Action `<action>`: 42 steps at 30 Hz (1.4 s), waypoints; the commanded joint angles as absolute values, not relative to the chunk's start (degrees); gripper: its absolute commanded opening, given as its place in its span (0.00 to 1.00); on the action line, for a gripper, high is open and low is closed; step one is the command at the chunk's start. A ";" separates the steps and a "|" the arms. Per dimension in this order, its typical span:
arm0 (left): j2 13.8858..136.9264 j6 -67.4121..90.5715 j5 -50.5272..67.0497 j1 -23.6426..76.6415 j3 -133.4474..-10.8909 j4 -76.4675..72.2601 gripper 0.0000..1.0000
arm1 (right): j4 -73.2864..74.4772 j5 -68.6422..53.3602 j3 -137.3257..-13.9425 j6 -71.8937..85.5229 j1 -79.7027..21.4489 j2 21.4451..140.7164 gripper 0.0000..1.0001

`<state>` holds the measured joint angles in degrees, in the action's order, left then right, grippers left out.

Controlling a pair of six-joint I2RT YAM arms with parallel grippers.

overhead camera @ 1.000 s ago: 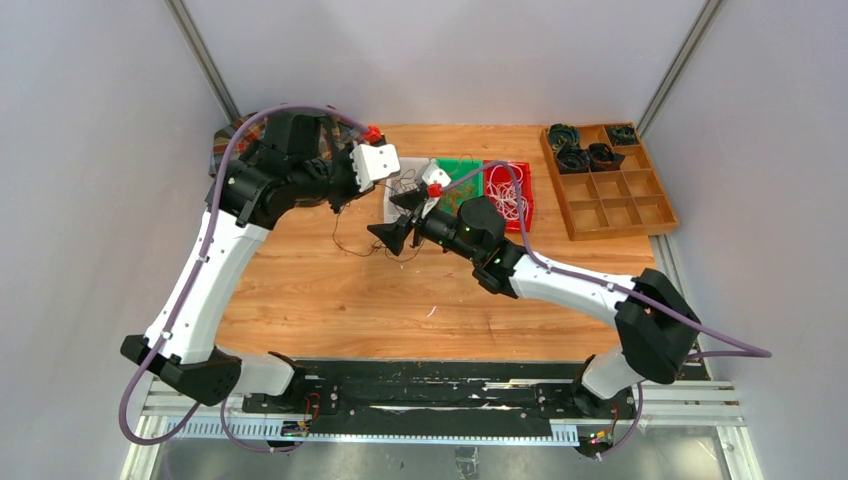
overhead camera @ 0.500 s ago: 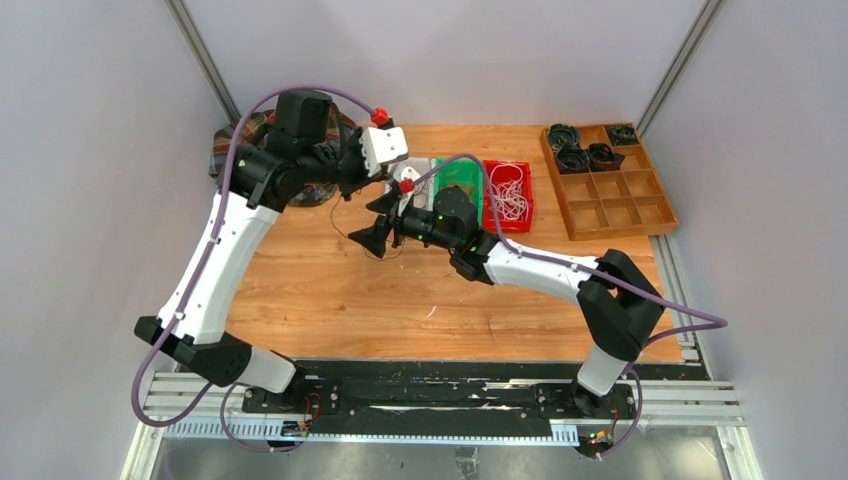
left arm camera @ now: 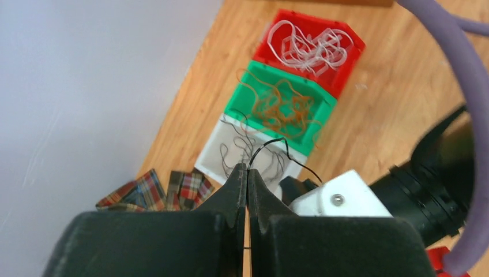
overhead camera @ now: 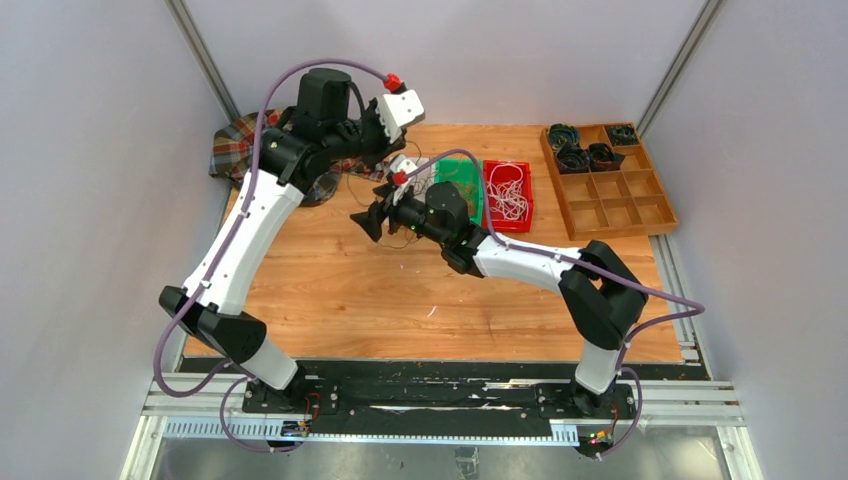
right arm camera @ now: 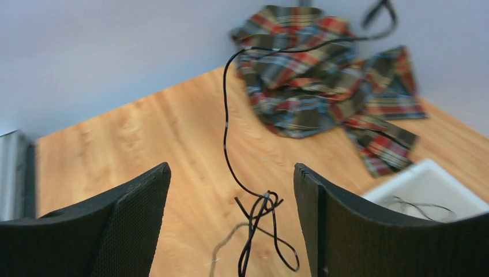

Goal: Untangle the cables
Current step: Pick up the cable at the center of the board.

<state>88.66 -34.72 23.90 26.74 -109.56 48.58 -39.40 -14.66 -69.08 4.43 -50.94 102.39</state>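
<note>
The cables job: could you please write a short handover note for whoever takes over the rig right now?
Left gripper: shut on one black cable, held up above the table.
Right gripper: open and empty, with a finger on either side of that cable's hanging end, just above its knot.
Done: white cables lie in the red bin, orange cables in the green bin, and other black cables in the white bin.
Left: the knot is not yet undone. Free it, then the cable probably goes in the white bin.
</note>
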 commanded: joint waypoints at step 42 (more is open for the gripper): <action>84.18 -37.03 12.54 21.10 -97.77 31.98 0.01 | -46.86 -25.43 -58.71 19.94 -28.70 90.03 0.78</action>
<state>90.28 -34.17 10.68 22.65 -96.90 28.56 -48.93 -21.15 -56.58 20.56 -30.46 90.50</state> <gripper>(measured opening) 0.011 0.787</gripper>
